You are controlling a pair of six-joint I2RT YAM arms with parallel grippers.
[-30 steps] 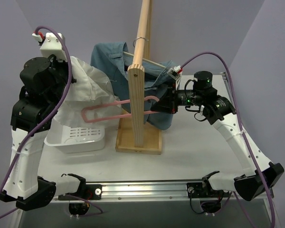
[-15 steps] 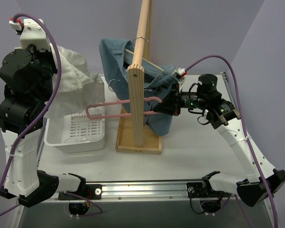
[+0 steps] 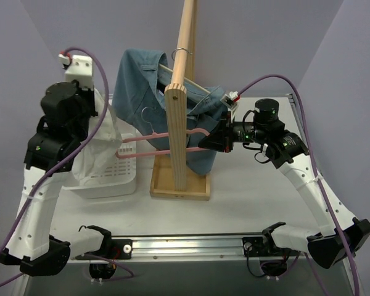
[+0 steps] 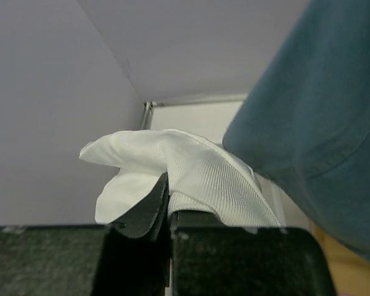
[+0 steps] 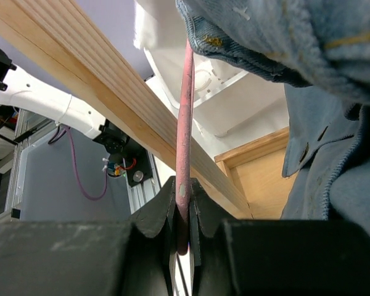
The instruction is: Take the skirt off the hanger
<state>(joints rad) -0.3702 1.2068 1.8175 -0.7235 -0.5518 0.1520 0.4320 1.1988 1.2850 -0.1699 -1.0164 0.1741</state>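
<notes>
Fingers [image 4: 140, 214] of the left gripper [image 4: 167, 196] are clenched on a fold of the skirt [image 4: 191, 172]. We note white ribbed cloth bunched over and ahead of the fingertips. In the overhead view the arm hides that gripper, and the skirt [image 3: 94, 151] drops from it in a loose white sheet, its lower part over the near left side of the white basket [image 3: 114, 180]. The blue denim garment [image 4: 320, 123] hangs just to the right of these fingers, close to the white cloth; we cannot tell whether they touch.

On the other arm, the fingers [image 5: 153, 217] of the right gripper [image 5: 184, 206] are pinched tight on the hanger [image 5: 186, 111]. Its pink bar rises straight out from between the fingertips. From above, the right gripper [image 3: 211, 140] holds one end of the hanger [image 3: 149, 137], which runs level away from the fingers, past the wooden post [image 3: 177, 132], toward the skirt. Both pink bars show bare beyond the post. The far rounded end lies at the skirt's edge, and we cannot tell whether any cloth is caught on it.

Denim [image 5: 308, 49] hangs above and to the right of the right fingers, on another hanger hooked over the post's crossbar. The post [image 5: 80, 68] passes to their left.
</notes>
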